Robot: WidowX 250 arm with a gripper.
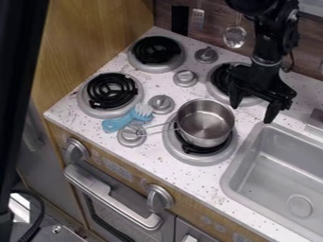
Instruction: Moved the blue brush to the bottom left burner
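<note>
One blue brush point(116, 124): lying on the surface point(96, 127) left of the metal pot point(206, 124), bristles toward the knobs, just beside the bottom left burner point(112, 90).
Bottom left burner: farther left of the pot than the bristles are, with the brush just off its coil.
Gripper point(251, 113): to the upper right of the pot, well apart from the brush.
Jaws: spread wide, tips well clear of each other, nothing pinched; one tip is close to the pot's rim, and contact there I cannot tell.
Stove work in hand: reaching over the back right burner, by my reading; the brush pick-up is not done.
Way to the brush: lift over the pot, cross to its left, line up across the blue handle, lower, then close.
Pot handle point(157, 125): pointing left toward the brush, so a low approach could snag it.
</note>
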